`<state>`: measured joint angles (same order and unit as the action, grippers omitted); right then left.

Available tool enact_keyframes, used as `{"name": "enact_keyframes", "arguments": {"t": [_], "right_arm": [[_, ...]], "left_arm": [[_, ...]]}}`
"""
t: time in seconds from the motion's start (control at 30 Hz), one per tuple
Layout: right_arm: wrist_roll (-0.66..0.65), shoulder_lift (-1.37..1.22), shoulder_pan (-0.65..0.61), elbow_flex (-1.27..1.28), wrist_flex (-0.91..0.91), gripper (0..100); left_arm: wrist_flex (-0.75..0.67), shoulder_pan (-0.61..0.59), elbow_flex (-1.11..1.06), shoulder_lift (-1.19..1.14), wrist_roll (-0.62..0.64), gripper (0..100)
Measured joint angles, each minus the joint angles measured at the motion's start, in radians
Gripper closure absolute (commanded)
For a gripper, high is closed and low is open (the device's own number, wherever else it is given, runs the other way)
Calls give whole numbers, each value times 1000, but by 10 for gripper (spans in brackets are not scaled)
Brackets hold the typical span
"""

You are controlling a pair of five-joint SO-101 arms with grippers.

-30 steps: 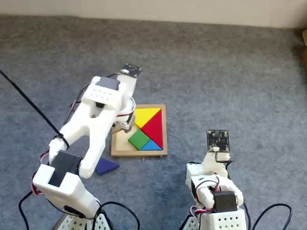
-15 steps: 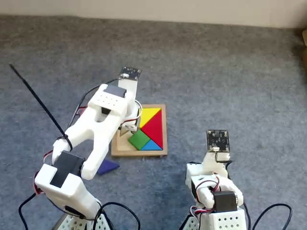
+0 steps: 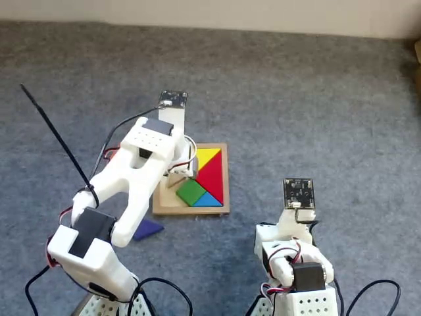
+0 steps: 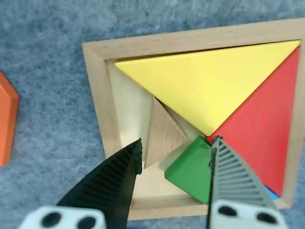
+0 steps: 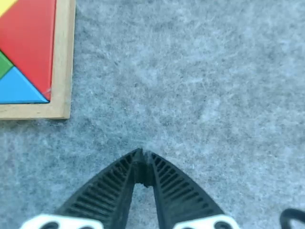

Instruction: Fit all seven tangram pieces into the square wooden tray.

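Perhaps five pieces [image 4: 209,81] in tray [image 4: 95,105]; two outside: orange piece [image 4: 7,119], purple piece [image 3: 146,228].

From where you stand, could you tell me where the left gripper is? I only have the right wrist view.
Observer: The left gripper hangs open above the tray, over a wooden triangle lying in the unfilled part.
Operator: Thank you. Is there a piece in the tray that I cannot see?
Observer: Yes, a large yellow triangle lies along one edge, touching the red triangle.
Operator: Are any pieces outside the tray?
Observer: Two lie on the carpet: an orange piece beside the tray and a dark blue piece off one corner.
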<state>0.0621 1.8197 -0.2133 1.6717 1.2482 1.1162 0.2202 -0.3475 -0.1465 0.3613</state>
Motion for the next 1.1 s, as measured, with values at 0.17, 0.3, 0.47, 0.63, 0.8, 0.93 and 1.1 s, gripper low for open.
{"name": "enact_keyframes", "arguments": {"t": [0.17,0.3,0.47,0.63,0.8,0.93,1.1], "right_arm": [[0,0,0,0,0,993],[0,0,0,0,0,993],[0,0,0,0,0,993],[0,0,0,0,0,993],[0,0,0,0,0,993],[0,0,0,0,0,993],[0,0,0,0,0,993]], "left_arm": [[0,0,0,0,2,761],[0,0,0,0,2,759],[0,23,0,0,3,759],[0,112,-11,0,2,758],[-61,118,-52,18,2,761],[-63,118,-54,41,0,761],[-63,51,-63,91,-32,761]]}}
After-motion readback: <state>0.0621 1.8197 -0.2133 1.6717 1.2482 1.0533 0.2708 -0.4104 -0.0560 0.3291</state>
